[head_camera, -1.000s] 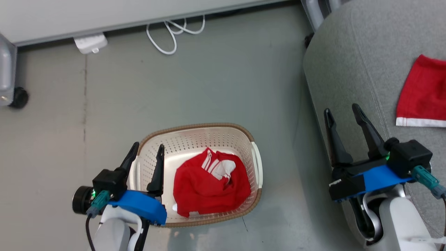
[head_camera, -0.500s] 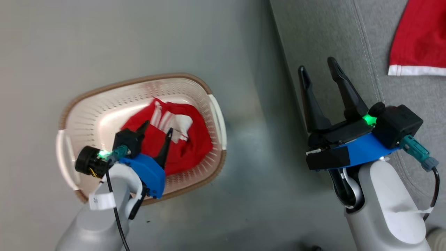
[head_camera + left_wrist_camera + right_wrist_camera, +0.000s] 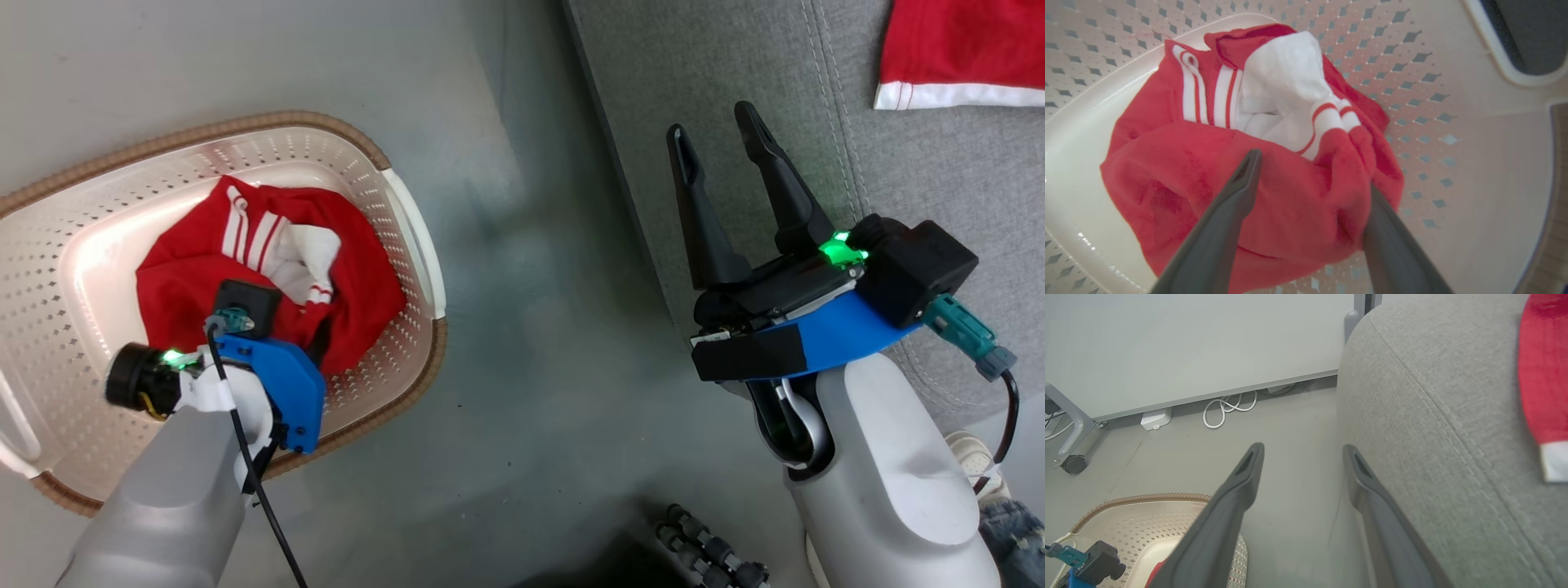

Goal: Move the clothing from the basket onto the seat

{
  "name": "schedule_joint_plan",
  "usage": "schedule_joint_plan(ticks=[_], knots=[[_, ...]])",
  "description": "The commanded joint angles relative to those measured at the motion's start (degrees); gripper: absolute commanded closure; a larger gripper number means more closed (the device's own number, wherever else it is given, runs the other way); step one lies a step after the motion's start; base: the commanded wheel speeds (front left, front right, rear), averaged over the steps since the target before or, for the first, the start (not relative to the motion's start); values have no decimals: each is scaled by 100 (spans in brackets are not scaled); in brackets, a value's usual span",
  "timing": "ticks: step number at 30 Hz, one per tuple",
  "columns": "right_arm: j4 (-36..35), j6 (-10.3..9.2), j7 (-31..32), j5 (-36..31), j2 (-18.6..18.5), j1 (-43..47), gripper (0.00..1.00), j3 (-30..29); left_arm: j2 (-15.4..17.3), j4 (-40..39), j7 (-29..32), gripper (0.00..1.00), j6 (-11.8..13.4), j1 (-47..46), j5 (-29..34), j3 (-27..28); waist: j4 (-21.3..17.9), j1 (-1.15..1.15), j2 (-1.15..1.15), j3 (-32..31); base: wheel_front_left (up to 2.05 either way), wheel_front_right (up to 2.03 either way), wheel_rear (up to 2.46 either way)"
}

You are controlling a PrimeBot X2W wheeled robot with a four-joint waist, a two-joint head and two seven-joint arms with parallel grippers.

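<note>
The cream basket [image 3: 408,220] stands on the floor at the left with a crumpled red piece of clothing [image 3: 180,269] with white stripes in it. My left gripper [image 3: 1310,171] is open and reaches down into the basket; its fingers straddle a bulging fold of the red clothing [image 3: 1290,204], and the right fingertip is sunk behind the cloth. A second red garment [image 3: 963,41] with a white band lies on the grey seat [image 3: 735,65]. Over the seat's left edge hangs my right gripper [image 3: 712,122], open and holding nothing.
Grey floor lies between the basket and the seat. A shoe and a jeans leg of a person [image 3: 976,457] show at the lower right, with a dark ribbed object [image 3: 710,551] at the bottom. A white cable coil [image 3: 1229,410], an adapter [image 3: 1154,418] and a cart caster [image 3: 1071,463] sit by the wall.
The head camera has dropped and turned, shifting the whole picture. My left gripper has gone from the basket's left rim down onto the red clothing. The right gripper stays open.
</note>
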Motion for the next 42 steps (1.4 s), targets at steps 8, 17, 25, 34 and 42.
schedule_joint_plan(ticks=[8,17,25,34,42], knots=[[-98,1,-42,134,10,-98,0,43,-35,439,334,82,217,-186,-130,36,-119,-1,0,69,0,0,0],[-109,1,-44,114,10,-55,0,6,-144,555,363,100,187,-217,-191,-36,-95,-1,0,-10,0,0,0],[-28,1,-44,35,10,-53,0,-18,-287,630,280,100,151,-126,-301,-39,7,-1,0,-273,0,0,0],[239,1,-43,-139,8,118,0,-44,-557,718,20,100,103,90,-492,-2,289,-1,0,-1206,0,0,0],[765,1,-22,-355,4,473,0,-59,-849,765,-365,100,-5,355,-608,-114,691,-1,0,-2552,0,0,0]])
